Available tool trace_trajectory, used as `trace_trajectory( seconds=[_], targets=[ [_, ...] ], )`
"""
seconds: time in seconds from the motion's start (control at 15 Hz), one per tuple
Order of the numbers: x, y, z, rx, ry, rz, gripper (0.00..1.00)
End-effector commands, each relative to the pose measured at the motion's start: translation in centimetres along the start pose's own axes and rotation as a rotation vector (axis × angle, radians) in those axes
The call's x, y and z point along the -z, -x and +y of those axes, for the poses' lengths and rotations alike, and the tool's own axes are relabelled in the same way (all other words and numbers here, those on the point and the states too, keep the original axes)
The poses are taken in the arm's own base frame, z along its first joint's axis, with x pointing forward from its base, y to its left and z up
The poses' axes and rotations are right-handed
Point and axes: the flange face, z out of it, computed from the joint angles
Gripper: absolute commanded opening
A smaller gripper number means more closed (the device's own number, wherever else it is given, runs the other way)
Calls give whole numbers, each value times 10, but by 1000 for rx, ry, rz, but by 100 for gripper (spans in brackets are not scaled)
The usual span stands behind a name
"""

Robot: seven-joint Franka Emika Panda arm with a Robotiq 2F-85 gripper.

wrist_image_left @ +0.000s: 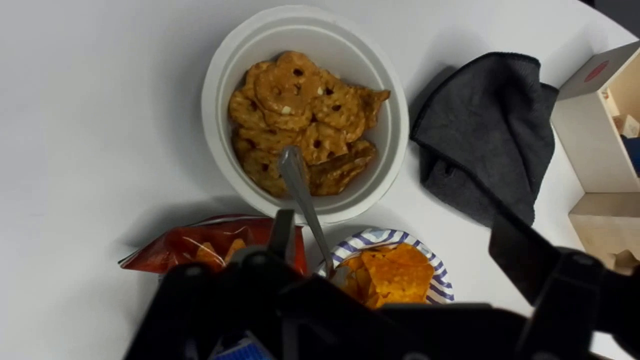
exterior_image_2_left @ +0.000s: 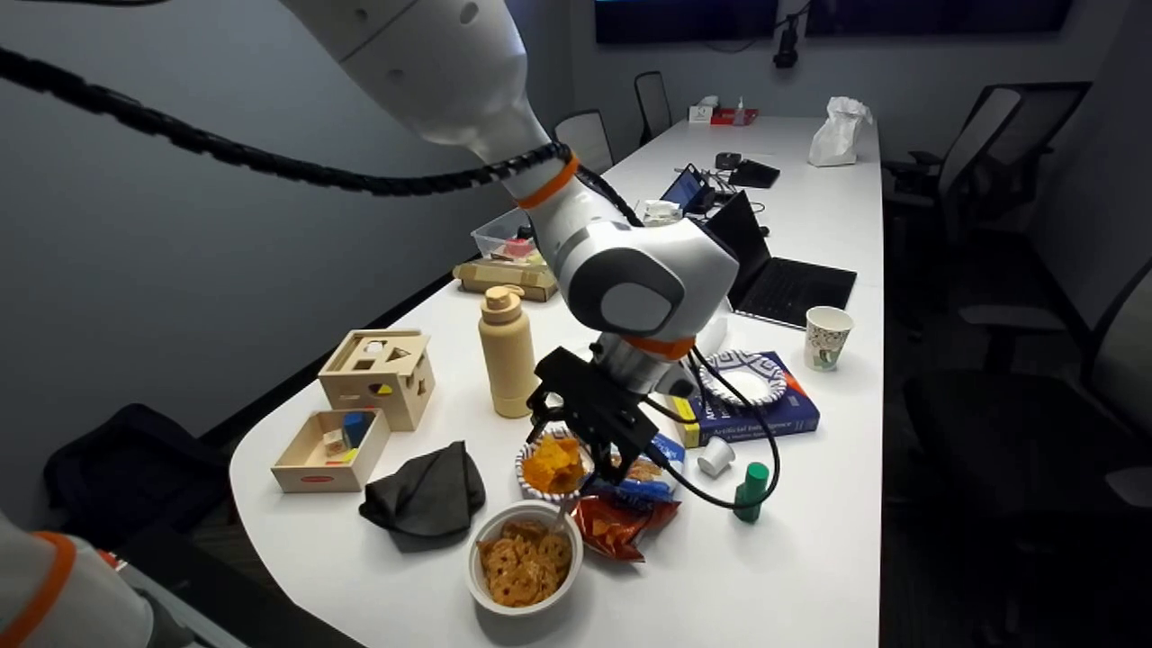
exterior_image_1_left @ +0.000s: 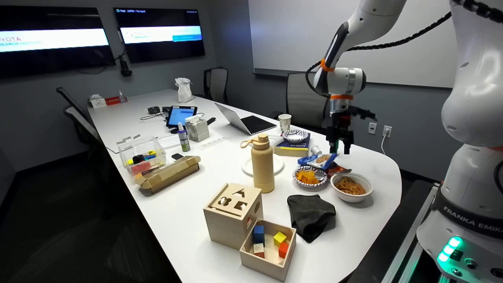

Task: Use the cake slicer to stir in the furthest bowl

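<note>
Nearest the wrist camera stood the gripper (wrist_image_left: 390,222), its dark fingers (wrist_image_left: 520,257) spread wide, released, with nothing held between them. Beyond them, beside one finger in that view, ran the slim metal handle of what I took for the cake slicer (wrist_image_left: 306,202); no touch between the two showed. One end lay over the brown crisps (wrist_image_left: 295,95) in the pale bowl (wrist_image_left: 212,112), while the other reached the striped bowl (wrist_image_left: 441,280) of orange chips (wrist_image_left: 397,270), where the gripper hid most of its head. So the slicer was not yet picked up, and grasping it looked like the step in hand.

Farther off, past the blue snack bag (exterior_image_1_left: 320,160), both exterior views showed the furthest bowl (exterior_image_1_left: 295,137), shallow and patterned in white and dark bluish grey, resting on a blue book (exterior_image_1_left: 300,148). No utensil stood in it, and whether it held anything I could not tell. Judging from that, no stirring had been done; left were gripping the handle, lifting the slicer clear of the two nearer bowls without dragging either along, carrying it across to the book, stirring there. Behind that bowl stood a paper cup (exterior_image_1_left: 285,122), with an open laptop (exterior_image_1_left: 257,125) beyond.
</note>
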Motion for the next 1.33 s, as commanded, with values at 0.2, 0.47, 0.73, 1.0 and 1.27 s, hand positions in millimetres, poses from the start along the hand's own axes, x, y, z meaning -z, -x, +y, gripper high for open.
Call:
trace_trajectory(
  seconds=[0.2, 0.47, 0.73, 1.0, 1.27],
  targets=[
    [-32, -24, 36, 40, -133, -75, 100],
    [-49, -23, 55, 36, -177, -120, 100],
    [-64, -27, 60, 38, -220, -134, 100],
    [-72, -34, 58, 35, -248, -126, 100],
    [-77, -36, 57, 30, -273, -119, 85]
  ],
)
